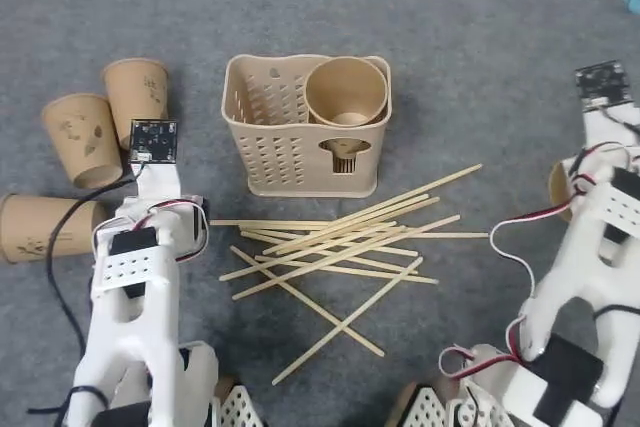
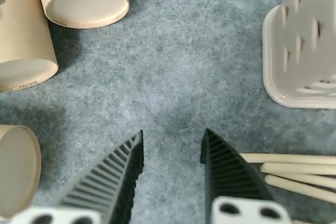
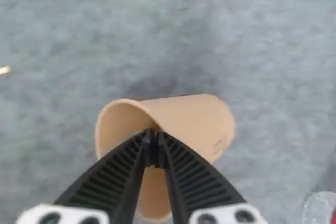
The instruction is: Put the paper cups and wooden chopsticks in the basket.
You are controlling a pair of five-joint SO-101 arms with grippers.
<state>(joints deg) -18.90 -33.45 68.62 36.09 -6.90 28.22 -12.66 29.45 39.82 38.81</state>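
Fingers [image 3: 126,166] of your right gripper [image 3: 152,136] are pressed together on the rim of a held paper cup [image 3: 194,121], with the cup wall pinched between them. That cup lies on its side at the right edge of the scene, well apart from the basket [image 1: 290,162]. I cannot tell whether it rests on the grey carpet [image 1: 480,77] or is just off it. Your left gripper [image 2: 173,135] has its fingers spread with nothing between them. It hangs over bare carpet between the cups on the left and the basket's near-left corner.

By my reading you are early in the job. One stowed cup [image 1: 345,92] stands upright in the basket's right compartment. The left compartment looks empty, as far as the high view shows. Three more cups are left on the carpet at the left: the far-left cup [image 1: 135,92], the middle-left cup [image 1: 82,137] just beside it, and the near-left cup [image 1: 40,229] lying on its side.

None of the wooden chopsticks [image 1: 340,247] appears to be in the basket. They lie in a crossed heap on the carpet just near of it. So you have one cup done and one in your grip, with three cups and the whole chopstick heap to go.
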